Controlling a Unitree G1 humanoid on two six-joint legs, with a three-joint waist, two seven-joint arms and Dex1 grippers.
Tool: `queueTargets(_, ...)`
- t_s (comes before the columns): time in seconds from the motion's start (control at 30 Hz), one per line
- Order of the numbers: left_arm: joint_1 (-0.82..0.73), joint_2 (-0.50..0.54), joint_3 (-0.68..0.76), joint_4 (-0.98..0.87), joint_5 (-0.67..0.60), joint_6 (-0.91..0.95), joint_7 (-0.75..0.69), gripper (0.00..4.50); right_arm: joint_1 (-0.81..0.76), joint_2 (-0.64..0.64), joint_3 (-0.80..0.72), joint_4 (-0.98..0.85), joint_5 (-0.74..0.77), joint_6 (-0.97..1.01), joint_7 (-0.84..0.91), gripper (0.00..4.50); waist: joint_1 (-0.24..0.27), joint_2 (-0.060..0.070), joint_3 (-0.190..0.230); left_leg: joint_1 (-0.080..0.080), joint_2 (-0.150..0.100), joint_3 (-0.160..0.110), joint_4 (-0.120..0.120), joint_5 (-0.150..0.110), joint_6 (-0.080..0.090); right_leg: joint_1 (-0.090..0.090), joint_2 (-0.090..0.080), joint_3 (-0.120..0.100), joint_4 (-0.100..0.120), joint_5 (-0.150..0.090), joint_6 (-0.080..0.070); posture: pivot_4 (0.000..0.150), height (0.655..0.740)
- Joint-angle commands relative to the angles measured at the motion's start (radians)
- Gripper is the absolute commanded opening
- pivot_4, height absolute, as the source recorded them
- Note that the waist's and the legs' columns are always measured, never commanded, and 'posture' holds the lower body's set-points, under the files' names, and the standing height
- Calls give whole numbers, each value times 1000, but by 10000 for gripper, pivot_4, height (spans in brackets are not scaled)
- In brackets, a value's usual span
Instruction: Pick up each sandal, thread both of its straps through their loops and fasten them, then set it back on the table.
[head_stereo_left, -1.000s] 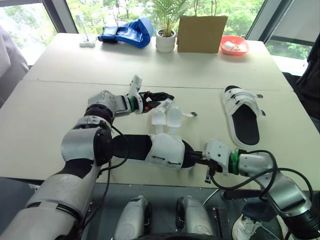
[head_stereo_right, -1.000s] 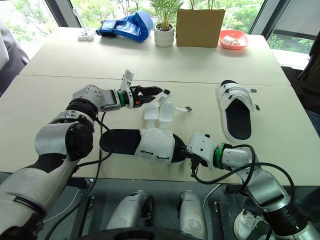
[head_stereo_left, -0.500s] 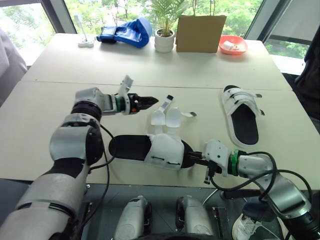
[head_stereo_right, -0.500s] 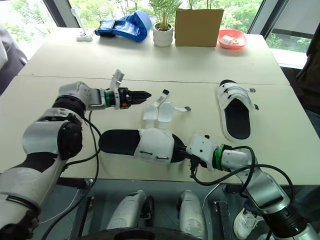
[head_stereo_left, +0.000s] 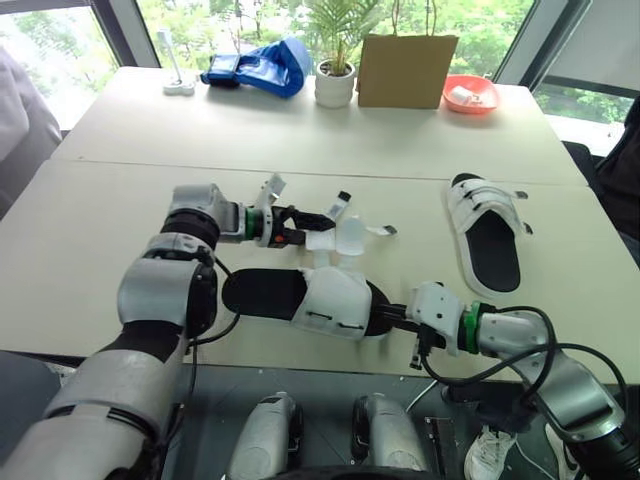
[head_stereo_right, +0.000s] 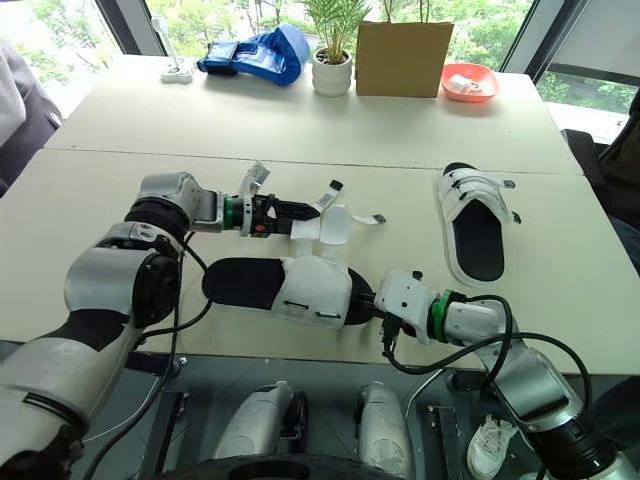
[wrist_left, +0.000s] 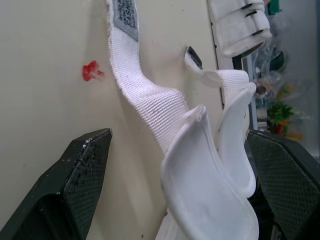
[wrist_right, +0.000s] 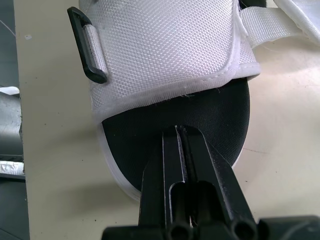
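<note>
The task looks roughly half done. Of the 2 sandals, the far sandal (head_stereo_left: 487, 230), lying well off to the robot's right of the near sandal (head_stereo_left: 320, 300), has both straps across its upper and looks fastened. How firmly they hold cannot be told.

The near sandal lies flat on the worktop (head_stereo_left: 120, 210) by the front edge, still undone. Its white flaps (head_stereo_left: 347, 235) stand up just behind it, and a loose strap (wrist_left: 150, 100) trails away from them. Both straps are probably still to be threaded and fastened.

The left hand (head_stereo_left: 318, 220) is open just behind the near sandal, a finger on either side of the flaps and gripping nothing. The right hand (head_stereo_left: 388, 318) is closed at the sandal's toe end, with its tips on the black footbed. I cannot tell whether it pinches anything.

Well beyond the near sandal stand a blue bag (head_stereo_left: 260, 68), a potted plant (head_stereo_left: 335, 80), a brown box (head_stereo_left: 405, 70) and a red bowl (head_stereo_left: 470, 93), none of them in the way. The likely snag is the 2 flaps crowding each other, so the strap may be hard to single out.
</note>
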Motion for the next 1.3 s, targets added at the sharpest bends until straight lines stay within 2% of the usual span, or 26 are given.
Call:
queueTargets(0.03,-22,-28,83,19,-54,-22,99,44510,21,-8,17,30,-30,17,2,0,0,0,0,1,0,0,0,0,0,1,0,0,0,0,0,1500,7209)
queueTargets(0.27,-53,-54,161,24,-90,-76,183,44510,17,1,23,36,-37,13,-3,0,-3,0,0,1,-1,0,0,0,0,1,-3,-1,0,0,0,1500,7209)
queueTargets(0.37,-63,-49,190,28,-106,-101,196,36732,16,2,22,38,-38,11,-5,0,-4,0,0,1,-1,0,0,0,0,1,-3,-1,0,0,0,1500,7209)
queueTargets(0.5,-70,-36,216,30,-123,-104,186,17885,16,1,22,38,-40,11,-8,0,-4,0,0,2,-1,0,-1,0,0,1,-3,-1,0,0,0,1500,7209)
queueTargets(0.57,-72,-33,210,26,-120,-100,163,6504,17,0,20,38,-39,10,-7,0,-4,0,0,2,-1,0,-1,0,0,1,-3,-2,0,0,0,1500,7209)
queueTargets(0.6,-72,-33,199,22,-114,-100,147,2700,17,-1,19,38,-39,10,-6,0,-4,0,0,2,-1,0,-1,0,0,1,-3,-2,0,0,0,1500,7209)
queueTargets(0.63,-71,-34,179,14,-100,-111,122,748,17,-2,19,38,-39,9,-5,0,-4,0,0,2,-1,0,-1,0,0,2,-2,-2,0,0,0,1500,7209)
queueTargets(0.8,-60,-36,53,-63,-39,-208,-68,748,10,-4,20,40,-40,9,1,0,-4,0,0,2,-1,0,-1,0,0,2,-1,-2,0,0,0,1500,7209)
queueTargets(0.9,67,-15,-148,-360,24,-429,-311,748,6,-15,22,40,-42,7,15,0,-6,0,0,3,-1,1,-2,0,-1,2,-2,-2,0,0,0,1500,7209)
queueTargets(0.93,115,-1,-194,-465,34,-472,-349,748,5,-19,24,41,-44,5,20,0,-7,1,0,3,-1,1,-2,0,-1,2,-2,-2,0,0,0,1500,7209)
queueTargets(1.0,219,21,-237,-641,71,-672,-332,748,4,-23,25,43,-45,4,26,0,-7,1,0,6,-1,2,-5,-2,-3,3,-4,-1,-2,0,0,1500,7209)
queueTargets(1.07,335,52,-282,-796,137,-1032,-322,748,5,-25,26,47,-46,-1,32,0,-7,2,0,6,-1,1,-5,-2,-4,4,-4,-1,-2,-1,-1,1500,7209)
queueTargets(1.13,399,75,-301,-885,163,-1173,-297,748,6,-25,28,52,-46,-6,37,0,-4,2,0,7,-1,1,-5,-3,-6,4,-5,0,-3,-1,-1,1500,7209)
queueTargets(1.2,460,123,-335,-884,223,-1595,-295,748,4,-27,36,64,-51,-18,45,0,-3,2,0,7,-1,0,-5,-3,-6,5,-5,-1,-3,-1,-2,1500,7209)
queueTargets(1.23,467,145,-347,-829,255,-1887,-279,748,2,-27,40,70,-53,-23,49,0,-3,2,0,7,-1,0,-5,-3,-6,5,-5,-1,-4,0,-2,1500,7209)
queueTargets(1.3,447,178,-372,-713,292,-2256,-240,748,-4,-24,44,80,-55,-30,54,0,-3,3,-1,7,-1,-1,-5,-3,-6,6,-5,-2,-4,0,-2,1500,7209)
